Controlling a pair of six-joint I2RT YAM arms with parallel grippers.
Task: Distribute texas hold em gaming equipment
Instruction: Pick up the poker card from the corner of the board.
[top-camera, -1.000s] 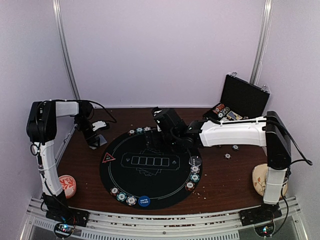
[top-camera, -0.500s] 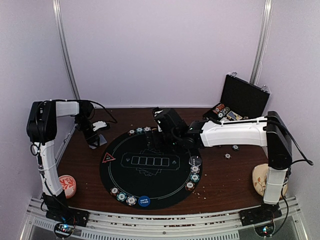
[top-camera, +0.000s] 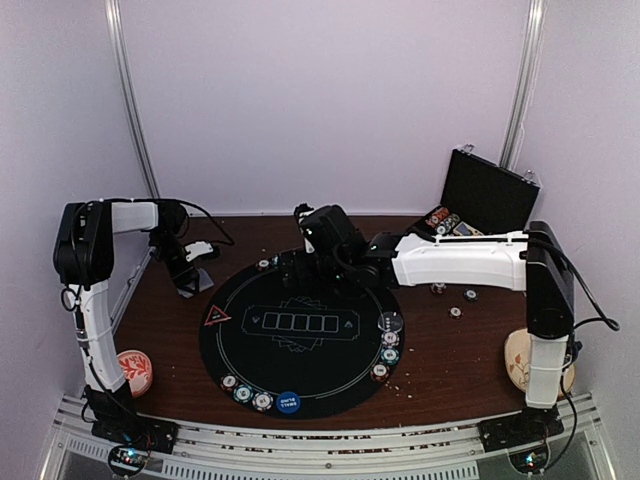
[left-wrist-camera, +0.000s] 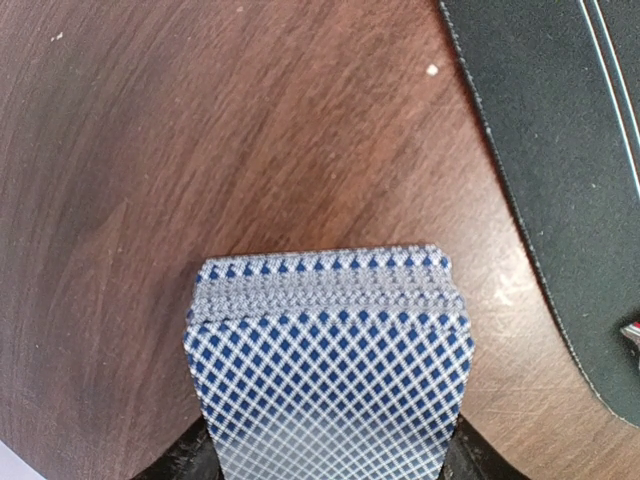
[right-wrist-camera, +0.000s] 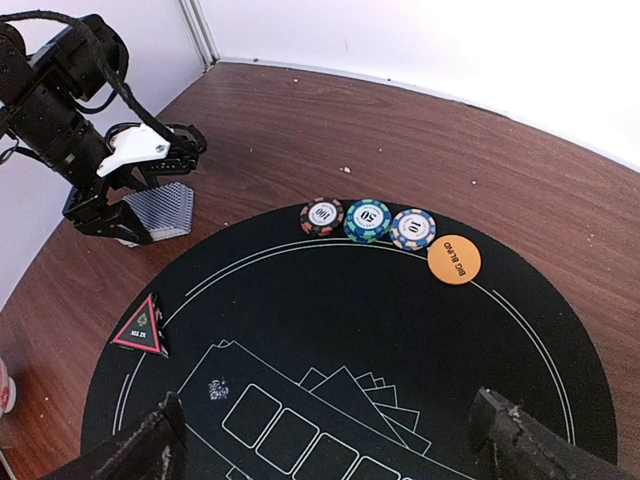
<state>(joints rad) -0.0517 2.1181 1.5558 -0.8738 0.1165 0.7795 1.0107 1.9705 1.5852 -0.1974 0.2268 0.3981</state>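
Note:
My left gripper (top-camera: 190, 272) is shut on a deck of blue-diamond-backed playing cards (left-wrist-camera: 325, 330) just off the mat's far-left edge; the deck also shows in the right wrist view (right-wrist-camera: 162, 210). My right gripper (right-wrist-camera: 330, 450) is open and empty, hovering over the far part of the round black mat (top-camera: 300, 350). Below and beyond it lie three striped chips (right-wrist-camera: 367, 220) and an orange button disc (right-wrist-camera: 453, 259) along the mat's far rim. A red triangle marker (right-wrist-camera: 140, 326) sits at the mat's left. A blue button disc (top-camera: 288, 402) and more chips (top-camera: 245, 392) lie at the near rim, others (top-camera: 389, 340) at the right rim.
An open black case (top-camera: 485, 195) with chips stands at the back right. Loose chips (top-camera: 455, 311) lie on the wood right of the mat. A red-and-white dish (top-camera: 135, 368) sits near left, a pale dish (top-camera: 518, 358) near right behind the right arm.
My right gripper has swung a little left toward the mat's far rim, now covering some far-rim chips in the top view. The left arm has not moved.

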